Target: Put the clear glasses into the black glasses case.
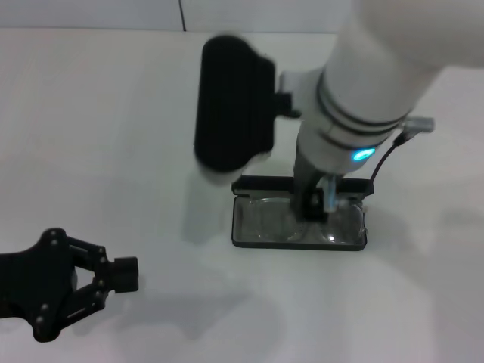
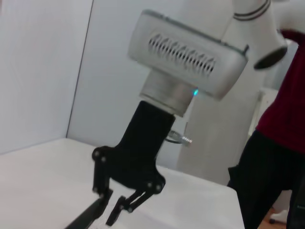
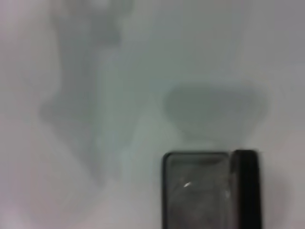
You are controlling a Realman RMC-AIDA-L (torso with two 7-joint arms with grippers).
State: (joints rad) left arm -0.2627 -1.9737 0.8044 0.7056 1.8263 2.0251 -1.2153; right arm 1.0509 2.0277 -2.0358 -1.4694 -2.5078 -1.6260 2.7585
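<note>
Nearest the head camera, the right arm (image 1: 378, 83) is seen as a thick white cylinder with dark rings and a lit blue-green indicator, reaching steeply down to the black glasses case (image 1: 299, 216). The right gripper (image 1: 318, 204) is lowered into the open case, slightly right of its middle; its fingers are nearly closed.

The case is presented as a flat rectangular tray with rounded corners and a thin black rim, lying open on the white table (image 1: 113, 113). Its lid is raised along the far edge and is seen as a narrow dark strip. The inside is shown grey and glossy.

The clear glasses (image 1: 272, 223) are located inside the tray, lying flat along its length. Only faint colourless outlines and pale reflections are shown against the lining; the arms of the glasses cannot be made out. In the right wrist view, one end of the case (image 3: 212, 191) is shown with a bright glint on the transparent plastic (image 3: 188, 185).

The left gripper (image 1: 83, 283) is held well above the near left of the table, well apart from the case. Its black linkage fingers are drawn together at the tips.
</note>
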